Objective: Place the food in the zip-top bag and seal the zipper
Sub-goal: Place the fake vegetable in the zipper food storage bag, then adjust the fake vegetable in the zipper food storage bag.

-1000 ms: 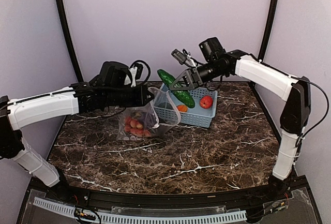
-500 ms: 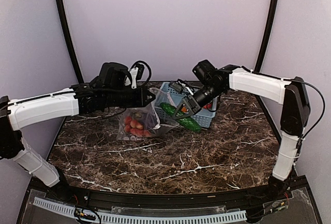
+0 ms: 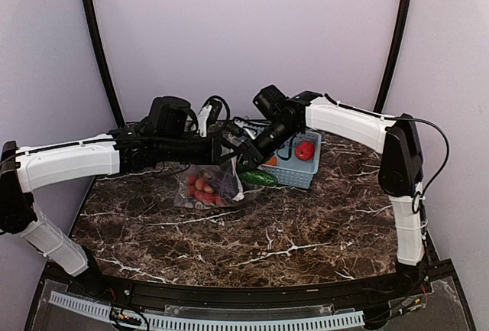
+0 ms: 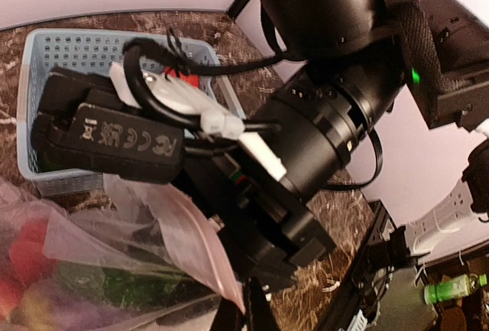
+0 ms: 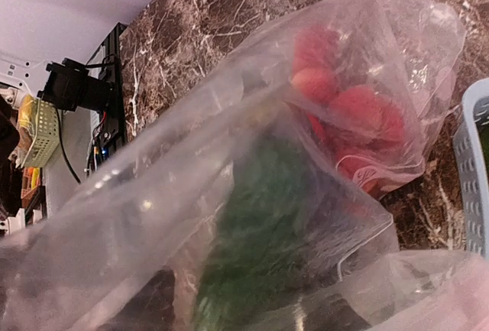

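The clear zip-top bag lies left of the basket with the red-yellow balls inside. My left gripper is shut on the bag's mouth edge and holds it up; it appears in the left wrist view. My right gripper is opening to release a long green vegetable at the bag's mouth. In the right wrist view that vegetable and the red balls show through bag film, which veils the gripper. The zipper is not pressed shut.
The light blue lattice basket stands at the back right with a red fruit and an orange one inside. The right arm's wrist fills most of the left wrist view, close above the bag.
My right gripper has carried the green vegetable from above the basket leftward and down to the bag's mouth. The left gripper has kept hold of the bag edge.
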Robot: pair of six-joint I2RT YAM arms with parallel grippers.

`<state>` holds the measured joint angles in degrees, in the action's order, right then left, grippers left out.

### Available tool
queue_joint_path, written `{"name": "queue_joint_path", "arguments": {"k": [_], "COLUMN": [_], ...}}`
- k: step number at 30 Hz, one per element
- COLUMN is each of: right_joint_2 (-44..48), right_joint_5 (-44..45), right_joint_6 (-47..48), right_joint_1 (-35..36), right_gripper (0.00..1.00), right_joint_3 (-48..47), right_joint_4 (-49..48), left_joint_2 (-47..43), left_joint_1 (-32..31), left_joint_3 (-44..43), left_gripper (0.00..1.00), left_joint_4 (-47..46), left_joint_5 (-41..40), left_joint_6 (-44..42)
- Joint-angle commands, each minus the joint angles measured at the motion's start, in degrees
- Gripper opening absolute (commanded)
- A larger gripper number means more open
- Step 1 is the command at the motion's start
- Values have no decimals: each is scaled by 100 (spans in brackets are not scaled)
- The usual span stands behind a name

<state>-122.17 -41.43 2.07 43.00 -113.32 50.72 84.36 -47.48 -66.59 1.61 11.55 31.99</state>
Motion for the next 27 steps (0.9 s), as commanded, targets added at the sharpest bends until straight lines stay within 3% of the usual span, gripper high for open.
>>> {"name": "queue_joint_path", "arguments": {"k": [1,5,12,18,27], "right_joint_2": [67,628,1757,1898,1872], "right_joint_5": [378,337,-10,-252,715], "right_joint_6": [166,361,820,1264,1505], "right_joint_1": [172,-78,-345,-316,-204], "right_gripper": [59,67,68,64,52], "right_joint_3": [-105,336,1127,1742,2058], "right_joint_4": [282,261,80,387,489], "left_joint_2": [-154,-379,-594,-639,-692], "left_joint_1": [-50,-42,-37,-29,-33], "left_joint_3": [129,282,456,505,530], "left_gripper": [1,1,1,1,1], "left_joint_4": [-194,-189,-35,-12,-42], "left_joint_5": [-172,-616,-906,-985,-999], "left_joint_6": [6,-40,-92,-83,-61]}}
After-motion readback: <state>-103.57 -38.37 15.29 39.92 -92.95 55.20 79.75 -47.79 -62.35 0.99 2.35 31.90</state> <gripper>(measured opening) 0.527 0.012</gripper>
